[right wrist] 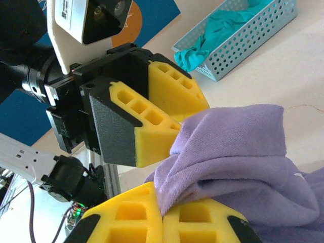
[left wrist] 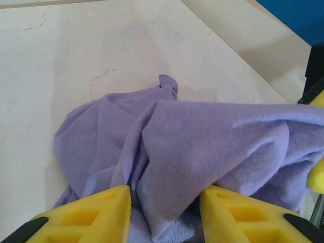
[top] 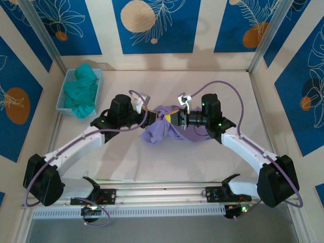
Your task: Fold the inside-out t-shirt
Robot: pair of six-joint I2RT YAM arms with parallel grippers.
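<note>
Top external: crumpled lavender t-shirt (top: 159, 133) in clenched R end effector (top: 171, 117); L end effector (top: 154, 117): grip unclear.

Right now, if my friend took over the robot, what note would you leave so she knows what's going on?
The left claw has its fingers apart around a fold of the purple t-shirt; I can't tell if it is pinching.
The right claw is shut on the t-shirt's cloth.
Where: the t-shirt is a bunched lump between both claws, mid-table. The teal garment sits in the basket at the far left.
Done: no fold made yet.
Left: spread the t-shirt flat, then fold it.
</note>
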